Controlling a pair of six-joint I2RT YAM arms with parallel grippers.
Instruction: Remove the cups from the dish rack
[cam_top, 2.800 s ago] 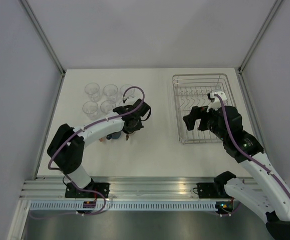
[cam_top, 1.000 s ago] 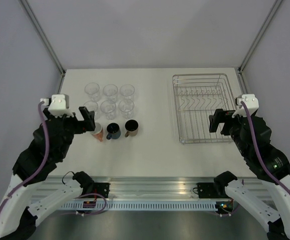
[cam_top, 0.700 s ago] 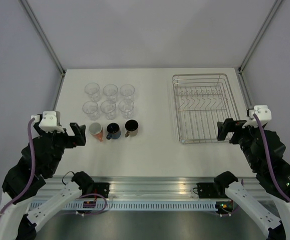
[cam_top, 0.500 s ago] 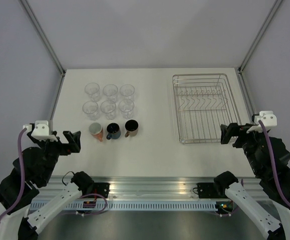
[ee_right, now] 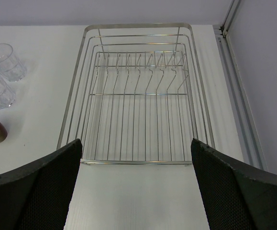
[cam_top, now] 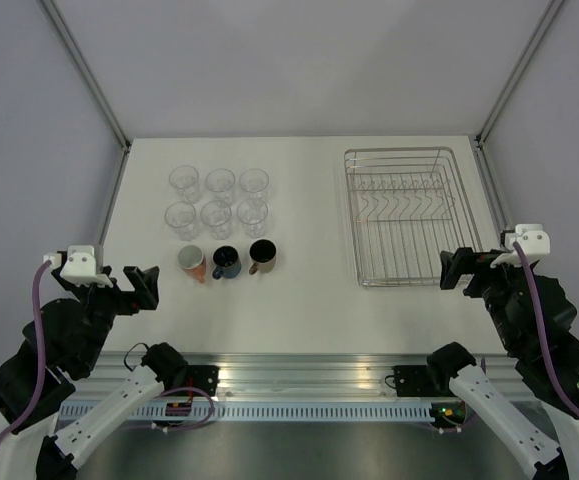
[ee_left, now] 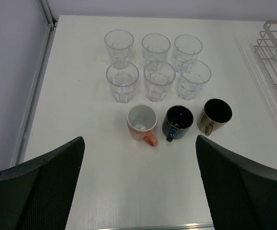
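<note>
Dish rack (cam_top: 399, 151): long axis near-to-far, along table (cam_top: 309, 300) right edge. Arms hunched over near edge; left gripper (cam_top: 137, 285), right gripper (cam_top: 463, 268) spread wide, empty.

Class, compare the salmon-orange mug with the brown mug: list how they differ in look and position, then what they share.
Inside: the salmon-orange mug is white inside; the brown mug is dark inside.
Position: the salmon-orange mug ends the mug row on the left, the brown mug on the right, nearer the dish rack.
Shared: both stand upright, mouths up, on the table, outside the rack.
</note>
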